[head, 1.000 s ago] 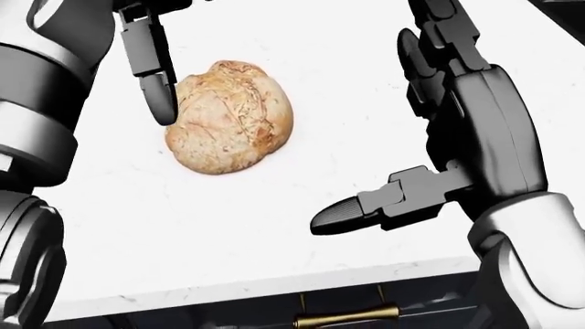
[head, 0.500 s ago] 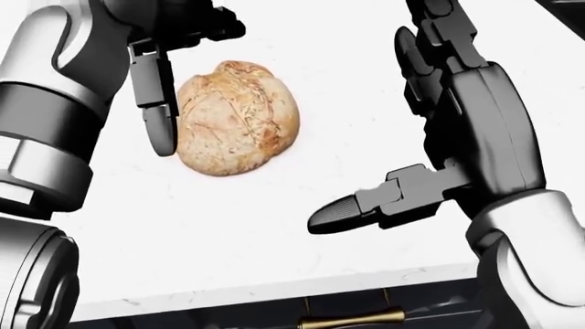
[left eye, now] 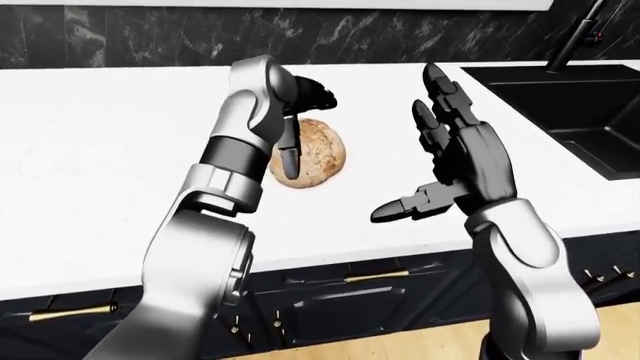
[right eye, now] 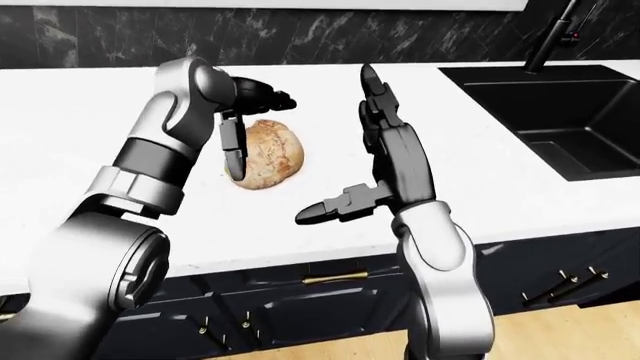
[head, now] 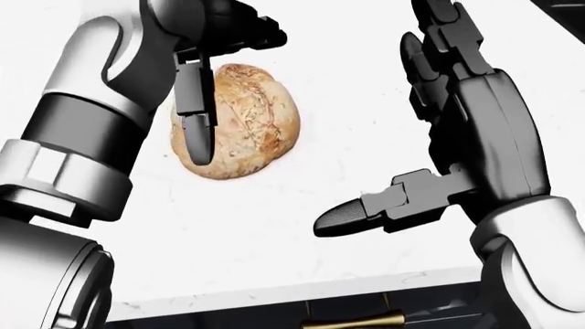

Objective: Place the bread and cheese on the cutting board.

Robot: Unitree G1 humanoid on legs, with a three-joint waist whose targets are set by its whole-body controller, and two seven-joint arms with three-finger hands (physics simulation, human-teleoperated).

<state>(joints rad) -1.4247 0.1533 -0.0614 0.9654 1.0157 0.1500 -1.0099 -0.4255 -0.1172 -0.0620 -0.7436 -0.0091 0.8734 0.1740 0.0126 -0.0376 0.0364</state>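
Bread (head: 239, 120), a round crusty loaf, lies on a white counter (left eye: 100, 135) faintly veined like marble, well in from the near edge. The left hand (head: 215, 62) hangs over the loaf's left side with its fingers spread; one dark finger (head: 195, 127) points down across the crust, and whether it touches cannot be told. The right hand (head: 457, 130) stands upright to the right of the loaf, apart from it, fingers (left eye: 440, 105) extended upward and thumb (head: 365, 211) jutting left above the bare counter, holding nothing.

Behind the counter runs a dark wall (left eye: 150, 37) with pale veins. A black sink (right eye: 540, 112) is set into the counter at the right of the eye views, with a dark tap (right eye: 550, 34) rising at its far rim. Below the counter edge are dark cabinets (left eye: 330, 300) with brass handles (left eye: 375, 277), and a strip of light wooden floor (right eye: 560, 330) shows at the lower right.
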